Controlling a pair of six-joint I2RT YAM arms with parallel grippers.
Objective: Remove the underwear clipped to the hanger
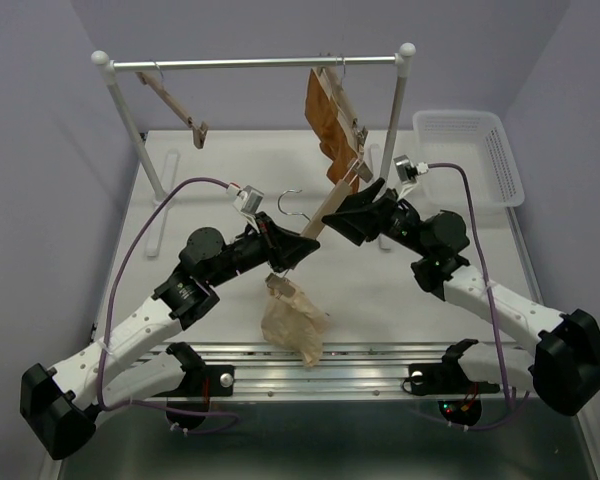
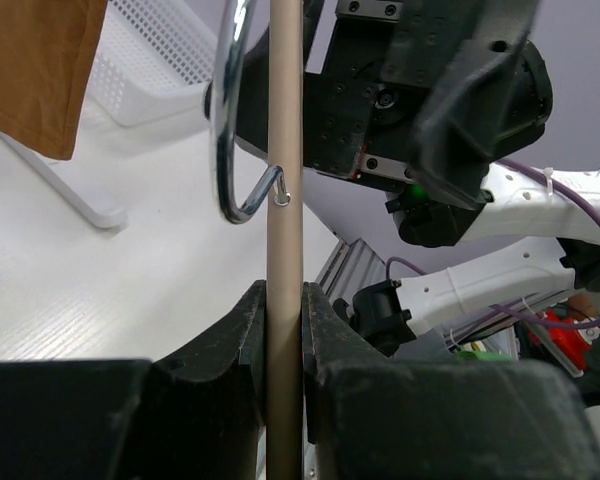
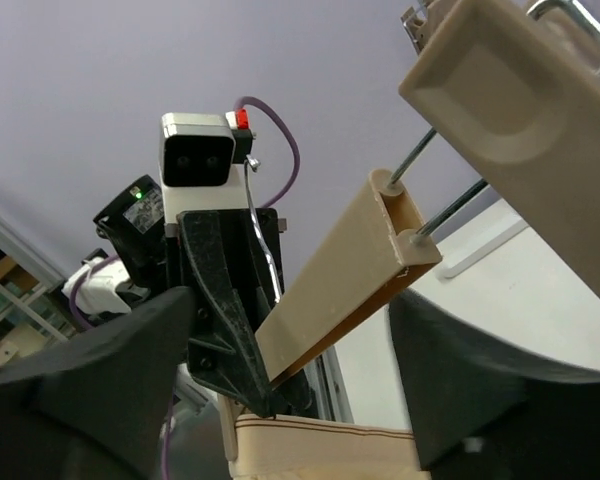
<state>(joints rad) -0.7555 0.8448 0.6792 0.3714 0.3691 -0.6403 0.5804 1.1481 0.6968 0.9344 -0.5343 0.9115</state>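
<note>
The light-wood hanger (image 1: pixel 325 212) is held off the rail, tilted, with its silver hook (image 1: pixel 291 200) pointing left. My left gripper (image 1: pixel 280 252) is shut on the bar near its lower end; the left wrist view shows the bar (image 2: pixel 284 200) pinched between the fingers (image 2: pixel 242 340). The beige underwear (image 1: pixel 292 322) hangs crumpled from the bar's lower end, and its waistband (image 3: pixel 320 450) shows in the right wrist view. My right gripper (image 1: pixel 360 203) is open around the bar's upper end (image 3: pixel 350 275), with its fingers (image 3: pixel 470 370) wide apart and not touching it.
A silver rack rail (image 1: pixel 255 63) spans the back, carrying a bare hanger (image 1: pixel 175 100) at left and a hanger with rust-brown underwear (image 1: pixel 330 112) at right. A white basket (image 1: pixel 500 150) stands at the back right. The rack's feet (image 1: pixel 170 190) rest on the table.
</note>
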